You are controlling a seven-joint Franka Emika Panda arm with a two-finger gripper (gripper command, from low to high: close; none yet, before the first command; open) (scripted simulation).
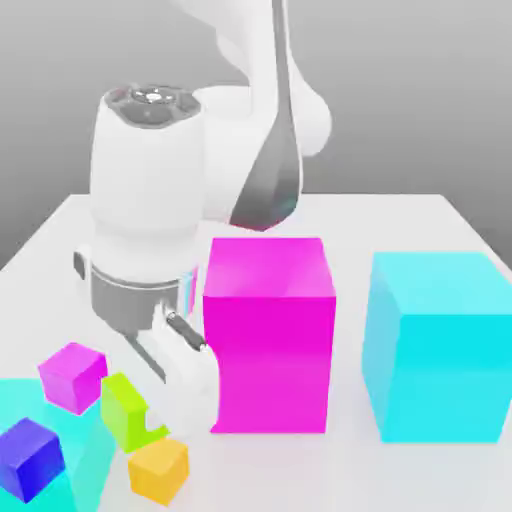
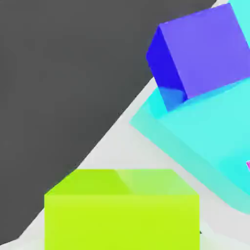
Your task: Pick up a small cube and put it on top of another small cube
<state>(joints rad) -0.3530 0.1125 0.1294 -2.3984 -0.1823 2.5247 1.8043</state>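
The white table (image 1: 400,215) carries everything here. Taking the big magenta block (image 1: 270,335) as landmark: the robot arm (image 1: 150,200) rises just to the exterior view's left of it and partly behind it, the wrist reaching down beside the block's left face. A big cyan block (image 1: 440,345) stands apart on the landmark's other side, toward the exterior view's right. A flat cyan slab (image 1: 80,465) lies well off to the left and nearer the camera than the magenta block.

There are no containers as such; the slab is the only thing bearing another, with the small dark-blue cube (image 1: 30,458) resting on it. The small magenta cube (image 1: 72,376) sits at the slab's far edge; whether it is on the slab or just behind it I cannot tell.

The fingers (image 1: 165,420) hang just left of the landmark's lower left corner, closed on the small lime-green cube (image 1: 125,410), which sits tilted between them. The small orange-yellow cube (image 1: 160,470) lies just below and in front of it, near the slab; whether the two cubes touch is unclear.

The hand view gives the lime-green cube (image 2: 122,210) close up, with the dark-blue cube (image 2: 200,53) on the cyan slab (image 2: 205,141) beyond it, and a bare strip of table (image 2: 122,141) between.
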